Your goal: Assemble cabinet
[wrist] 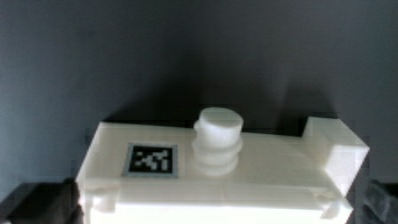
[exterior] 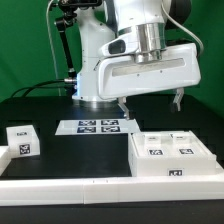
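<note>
The cabinet [exterior: 172, 157], a white boxy body with several black-and-white tags on top, lies on the black table at the exterior view's right. My gripper [exterior: 150, 102] hangs above and behind it, fingers wide apart with nothing between them. In the wrist view the gripper [wrist: 210, 208] is over a white cabinet part [wrist: 267, 165]. This part carries one tag [wrist: 155, 159], a short round peg [wrist: 217, 140] and a raised block [wrist: 331, 133]. The dark fingers [wrist: 36, 205] barely show at the frame's lower corners. They do not touch the part.
A small white tagged cube [exterior: 22, 140] sits at the exterior view's left. The marker board [exterior: 98, 126] lies flat on the table behind the cabinet. A long white ledge [exterior: 60, 190] runs along the front. The arm's base [exterior: 95, 70] stands at the back.
</note>
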You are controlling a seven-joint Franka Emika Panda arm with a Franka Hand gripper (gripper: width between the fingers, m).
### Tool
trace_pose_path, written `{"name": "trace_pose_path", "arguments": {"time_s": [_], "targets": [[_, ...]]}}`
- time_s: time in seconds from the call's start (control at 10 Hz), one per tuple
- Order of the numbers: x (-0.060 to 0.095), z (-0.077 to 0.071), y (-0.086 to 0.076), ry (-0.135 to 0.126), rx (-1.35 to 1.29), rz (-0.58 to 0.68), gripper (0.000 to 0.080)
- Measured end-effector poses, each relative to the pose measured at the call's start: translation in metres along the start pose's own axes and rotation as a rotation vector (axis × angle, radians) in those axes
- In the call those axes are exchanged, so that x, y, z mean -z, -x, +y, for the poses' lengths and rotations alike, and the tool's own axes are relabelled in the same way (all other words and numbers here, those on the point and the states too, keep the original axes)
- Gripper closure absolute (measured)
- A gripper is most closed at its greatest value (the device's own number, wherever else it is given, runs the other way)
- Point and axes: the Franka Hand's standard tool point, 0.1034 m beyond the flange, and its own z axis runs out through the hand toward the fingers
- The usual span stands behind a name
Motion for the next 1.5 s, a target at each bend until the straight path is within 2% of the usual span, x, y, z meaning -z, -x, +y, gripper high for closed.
{"name": "trace_pose_path", "arguments": {"time_s": [0.1,0.3,0.5,0.6,1.1,1.2,1.5], "targets": [[-0.006,-0.004,-0.003,0.013,-0.014,-0.013,0.0003],[-0.02,0.005,-0.006,0.04,-0.02,-0.023,0.0003],[-0.03,0.01,-0.007,0.052,-0.001,-0.017,0.0003],[-0.033,0.013,-0.007,0.053,-0.005,-0.007,0.0003],[-0.035,0.01,-0.004,0.052,-0.029,-0.012,0.0003],[-0.04,0.003,0.006,0.056,-0.066,-0.032,0.0003],[-0.06,0.009,0.011,0.062,-0.096,-0.06,0.0003]]}}
